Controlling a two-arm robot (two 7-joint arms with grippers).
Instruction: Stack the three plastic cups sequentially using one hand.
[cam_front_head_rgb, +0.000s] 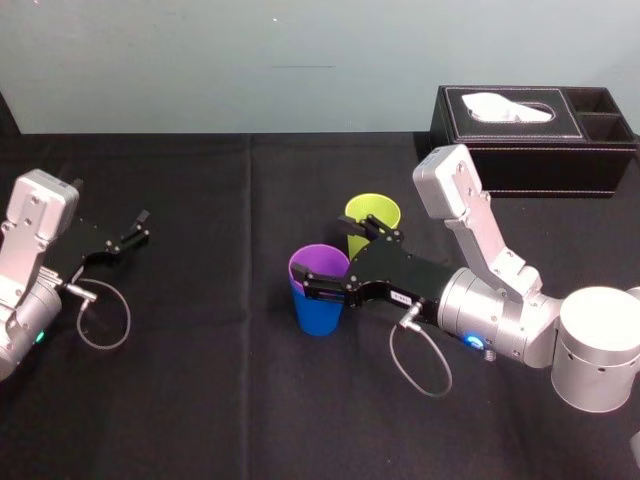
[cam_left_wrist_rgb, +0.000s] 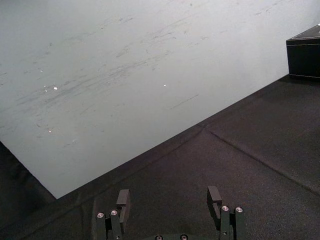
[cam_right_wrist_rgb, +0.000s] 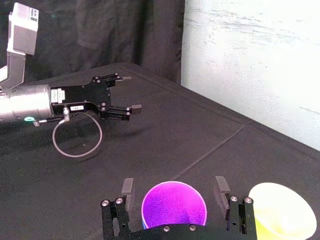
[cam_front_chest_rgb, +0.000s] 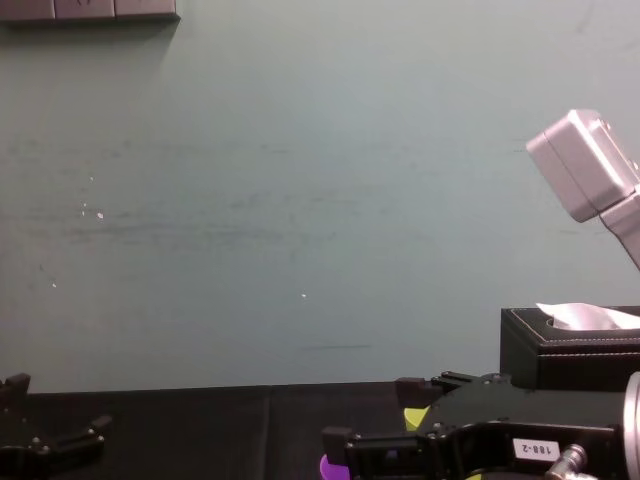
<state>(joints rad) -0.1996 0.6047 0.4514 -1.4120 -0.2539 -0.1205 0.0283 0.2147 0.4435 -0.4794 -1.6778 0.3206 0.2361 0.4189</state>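
Right wrist view, bottom edge: the right hand (cam_right_wrist_rgb: 174, 183) has its fingers spread either side of the purple cup (cam_right_wrist_rgb: 174, 205), with a gap on each side. The yellow-green cup (cam_right_wrist_rgb: 282, 212) stands just beside it at lower right. Head view adds what lies beneath: the blue cup (cam_front_head_rgb: 318, 312), purple nested inside it, mid-frame on the black surface (cam_front_head_rgb: 220, 400). Farther off, upper left in the wrist view, the left hand (cam_right_wrist_rgb: 131, 92) hangs spread and empty. The tissue box (cam_front_head_rgb: 540, 165) sits at the head view's upper right.

Scuffed pale grey-green wall (cam_front_chest_rgb: 250, 200) behind; black-clothed table (cam_front_head_rgb: 200, 400) below — a black tissue box (cam_front_head_rgb: 520, 150) at its far right
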